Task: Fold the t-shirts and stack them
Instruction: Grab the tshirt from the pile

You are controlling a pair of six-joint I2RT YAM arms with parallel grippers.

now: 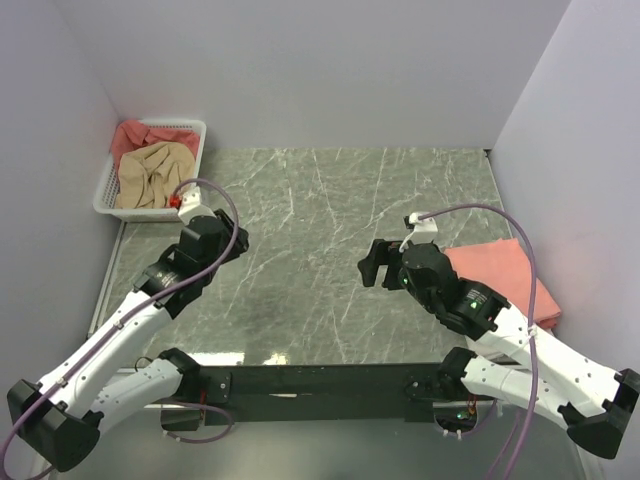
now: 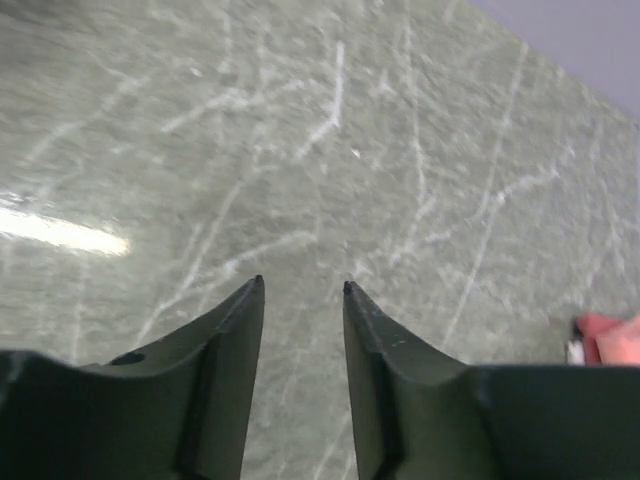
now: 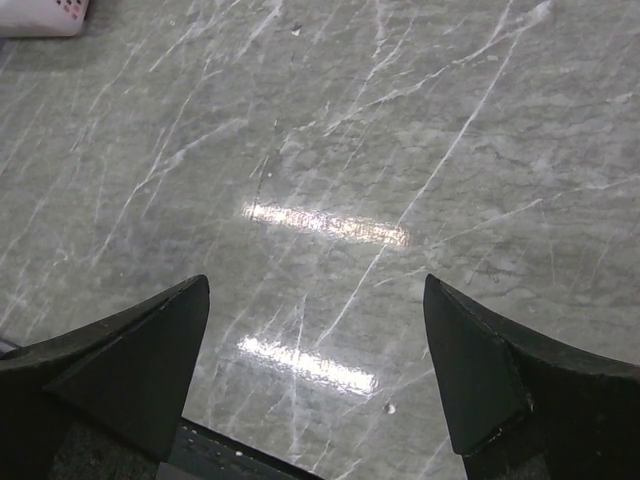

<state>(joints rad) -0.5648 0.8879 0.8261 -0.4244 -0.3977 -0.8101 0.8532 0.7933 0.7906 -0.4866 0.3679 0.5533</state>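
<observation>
A folded pink t-shirt (image 1: 500, 272) lies at the table's right side, partly under my right arm; its edge shows in the left wrist view (image 2: 612, 336). A crumpled tan t-shirt (image 1: 152, 172) and a pink t-shirt (image 1: 135, 135) lie in the white basket (image 1: 198, 150) at the far left. My left gripper (image 1: 240, 240) hovers over bare table at the left, its jaws a little apart and empty (image 2: 302, 288). My right gripper (image 1: 372, 264) is wide open and empty over the table's middle (image 3: 318, 290), just left of the folded shirt.
The marble table (image 1: 330, 210) is walled by white panels at the back, left and right. The basket's corner shows in the right wrist view (image 3: 40, 15). A black base rail (image 1: 320, 382) runs along the near edge.
</observation>
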